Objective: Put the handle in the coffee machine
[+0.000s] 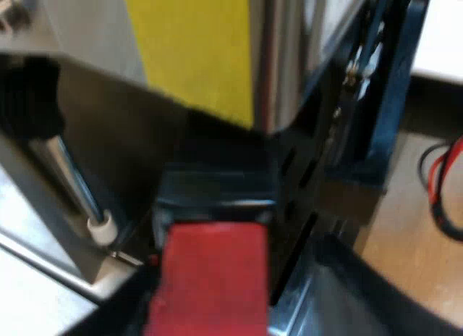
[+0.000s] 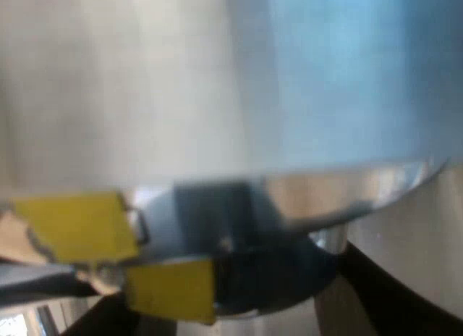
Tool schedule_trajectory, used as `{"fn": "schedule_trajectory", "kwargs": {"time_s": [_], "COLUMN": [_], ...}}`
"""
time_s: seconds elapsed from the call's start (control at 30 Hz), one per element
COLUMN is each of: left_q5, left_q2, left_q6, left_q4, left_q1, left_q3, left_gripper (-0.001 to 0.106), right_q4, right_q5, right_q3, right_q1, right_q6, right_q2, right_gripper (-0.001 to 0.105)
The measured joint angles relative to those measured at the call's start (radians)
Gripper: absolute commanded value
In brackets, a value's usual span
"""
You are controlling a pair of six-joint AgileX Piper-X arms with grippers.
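The espresso machine (image 1: 195, 53) stands close in the left wrist view, its steel front carrying a yellow label. The holder's handle, with its red end (image 1: 213, 274) and dark stem (image 1: 217, 191), reaches into the dark recess under the machine's front. My left gripper (image 1: 217, 307) is open around the red end, with a dark finger on either side of it. The metal holder's head is hidden in the shadow. In the right wrist view, my right gripper (image 2: 239, 311) sits very close against a shiny steel surface of the machine (image 2: 231, 97), its dark fingers (image 2: 394, 289) spread wide.
A steam wand (image 1: 76, 191) with a white tip hangs from the machine beside the handle. The dark drip-tray area (image 1: 304, 169) lies under the machine's front. A wooden floor with red and black cables (image 1: 441, 184) shows past the machine's side. Yellow reflections (image 2: 79, 224) show in the steel.
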Motion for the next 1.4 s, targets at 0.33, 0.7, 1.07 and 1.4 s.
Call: {"fn": "schedule_trajectory", "kwargs": {"time_s": [0.33,0.7,1.07,1.4], "left_q5": [0.146,0.149,0.199,0.234], "left_q2": [-0.025,-0.025,-0.104,-0.128], "left_q6": [0.005,0.005,-0.01,-0.048], "left_q4": [-0.002,-0.002,-0.004,-0.007], "left_q1": [-0.007,-0.007,0.12,0.179], "left_q3": [-0.024,-0.024,-0.025,-0.025], "left_gripper": [0.055,0.055,0.055,0.055], "right_q4": [0.005,0.012,0.049,0.049], "right_q5": [0.006,0.006,-0.003,-0.004], "right_q3": [0.001,0.001,0.013,0.015], "right_q1": [0.003,0.003,0.003,0.003], "right_q6": [0.0,-0.002,-0.012,0.015], "right_q2": [-0.005,-0.008,-0.04,-0.04], "right_gripper": [0.045,0.045,0.045,0.045]}}
